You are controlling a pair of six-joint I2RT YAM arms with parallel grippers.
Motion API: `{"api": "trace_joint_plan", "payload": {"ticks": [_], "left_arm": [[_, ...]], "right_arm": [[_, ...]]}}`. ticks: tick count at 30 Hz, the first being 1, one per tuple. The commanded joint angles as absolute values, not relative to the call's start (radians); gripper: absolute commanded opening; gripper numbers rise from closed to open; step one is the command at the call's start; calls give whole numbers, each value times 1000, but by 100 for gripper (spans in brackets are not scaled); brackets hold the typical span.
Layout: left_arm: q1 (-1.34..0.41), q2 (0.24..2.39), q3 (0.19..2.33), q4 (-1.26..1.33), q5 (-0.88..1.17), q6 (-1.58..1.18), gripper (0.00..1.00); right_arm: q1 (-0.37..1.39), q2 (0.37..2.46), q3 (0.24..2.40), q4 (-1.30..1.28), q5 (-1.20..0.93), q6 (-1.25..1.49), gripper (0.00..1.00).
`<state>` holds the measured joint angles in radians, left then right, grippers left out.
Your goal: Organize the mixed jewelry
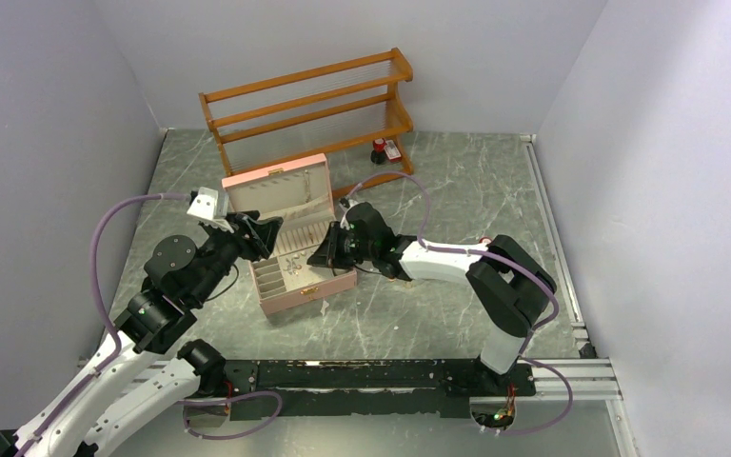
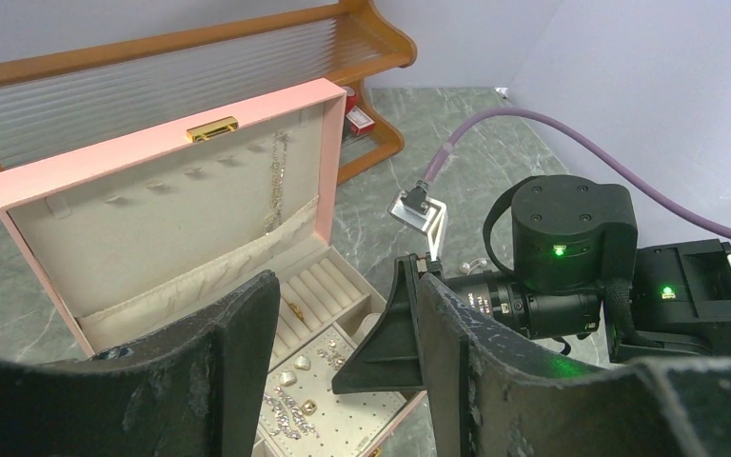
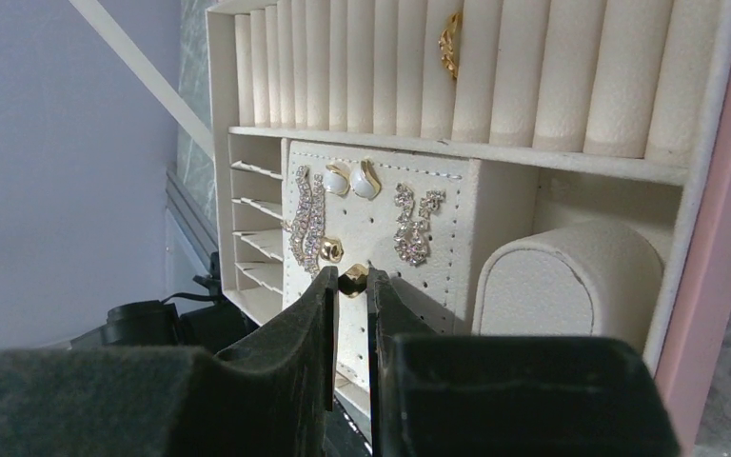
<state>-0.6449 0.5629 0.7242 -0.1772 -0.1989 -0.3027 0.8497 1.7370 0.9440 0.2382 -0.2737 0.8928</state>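
The pink box [image 1: 306,289] stands open on the tabletop [image 1: 457,190], its lid [image 2: 152,145] upright, and both arms meet at it. The right tool [image 3: 351,291] has its fingers pressed almost together, and between their tips sits a small gold earring [image 3: 353,277], right at the perforated panel [image 3: 462,248] inside the box. I judge that it pinches this earring and is pushing it into a hole of the panel, though I cannot tell if the pin is in. The left tool [image 2: 347,286] is spread wide and holds nothing; it hangs just beside the near left side of the box, facing the right tool. A good part of the sorting looks done. On the panel there are two long crystal earrings [image 3: 306,224], a white pair [image 3: 352,181] and one gold stud [image 3: 331,249], which is just above the pinched earring. One gold ring [image 3: 450,43] sits between the ring rolls [image 3: 552,76] behind the panel, and a necklace [image 2: 271,186] hangs inside the lid. The cushion [image 3: 571,276] beside the panel is bare, and the narrow slots [image 3: 257,249] on the other side show nothing that I can see. What is left I cannot count: the pieces are too small to tell apart in the top view, though a few show on the tabletop right of the box. The gold stud has no partner on the panel, so the pinched earring may be its match.
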Motion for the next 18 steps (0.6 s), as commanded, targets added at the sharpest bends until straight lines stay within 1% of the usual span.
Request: {"api": "trace_joint_plan", "payload": {"ticks": [1, 7, 11, 15, 18], "left_arm": [[-635, 554, 715, -155, -210, -296, 60], [-634, 555, 715, -156, -208, -296, 60], [-634, 555, 715, -158, -208, -296, 60], [-631, 552, 713, -158, -209, -298, 60], [-630, 552, 713, -156, -206, -299, 60]], "right_arm": [[855, 1730, 934, 230, -269, 870, 15], [861, 1759, 970, 193, -251, 844, 16], [870, 1780, 1006, 149, -242, 821, 18], [878, 1786, 1028, 110, -230, 808, 24], [879, 1780, 1034, 91, -225, 802, 30]]}}
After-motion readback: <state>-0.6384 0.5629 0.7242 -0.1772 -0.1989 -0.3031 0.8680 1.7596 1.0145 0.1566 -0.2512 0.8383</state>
